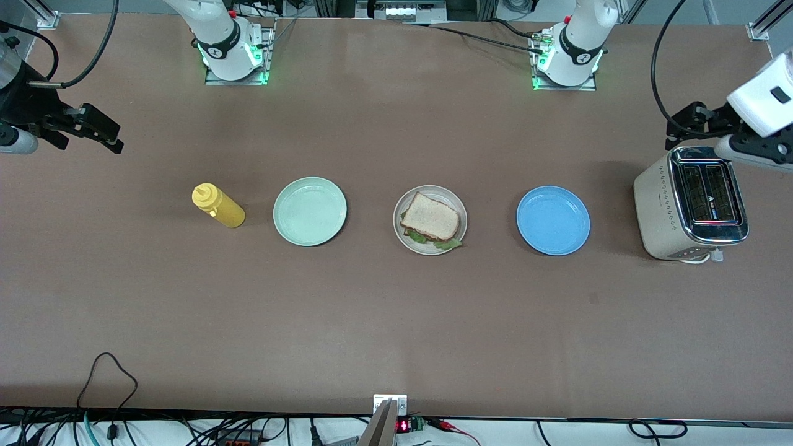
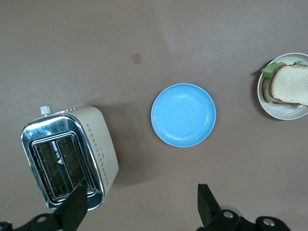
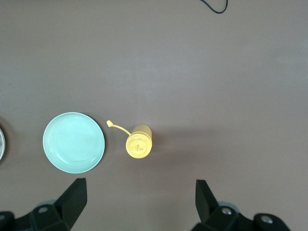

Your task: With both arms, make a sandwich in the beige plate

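Note:
The sandwich [image 1: 432, 220], two bread slices with green lettuce between them, lies on the beige plate [image 1: 406, 235] in the middle of the table. It also shows in the left wrist view [image 2: 290, 84] on the plate [image 2: 281, 110]. My left gripper [image 1: 691, 121] is open and empty, up in the air over the toaster [image 1: 691, 210] at the left arm's end; in its wrist view [image 2: 142, 204] the jaws stand wide apart. My right gripper [image 1: 99, 130] is open and empty, up over bare table at the right arm's end, jaws wide in its wrist view [image 3: 140, 199].
A blue plate [image 1: 553, 220] lies between the beige plate and the toaster. A pale green plate [image 1: 310, 211] and a yellow squeeze bottle [image 1: 218, 206] lie toward the right arm's end. Cables run along the table's front edge.

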Available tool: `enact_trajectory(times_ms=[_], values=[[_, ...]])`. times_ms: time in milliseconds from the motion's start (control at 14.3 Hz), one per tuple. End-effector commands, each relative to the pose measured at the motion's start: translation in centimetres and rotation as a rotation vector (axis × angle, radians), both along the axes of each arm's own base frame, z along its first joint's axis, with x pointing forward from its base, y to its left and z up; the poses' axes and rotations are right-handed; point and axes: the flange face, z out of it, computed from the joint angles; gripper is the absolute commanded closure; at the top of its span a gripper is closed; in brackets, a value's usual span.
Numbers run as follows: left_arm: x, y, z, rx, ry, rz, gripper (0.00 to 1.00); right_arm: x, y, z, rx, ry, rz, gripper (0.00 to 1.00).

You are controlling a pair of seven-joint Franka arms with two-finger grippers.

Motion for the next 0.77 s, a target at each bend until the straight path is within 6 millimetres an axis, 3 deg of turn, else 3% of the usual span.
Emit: enact_trajectory(times_ms=[0, 210, 700], values=[[-1.9, 0.3, -1.1, -0.027, -0.054, 0.077, 0.00, -0.9, -0.1, 0.7, 0.003, -0.019, 0.012, 0.00], [-1.9, -1.0, -1.2, -0.024, -0.054, 0.113, 0.00, -1.0, 0.1, 0.9, 0.003, -0.027, 0.015, 0.00], [-1.7, 0.6, -1.0, -0.020, -0.044, 0.128, 0.00, -1.0, 0.1, 1.0, 0.003, -0.030, 0.015, 0.00]])
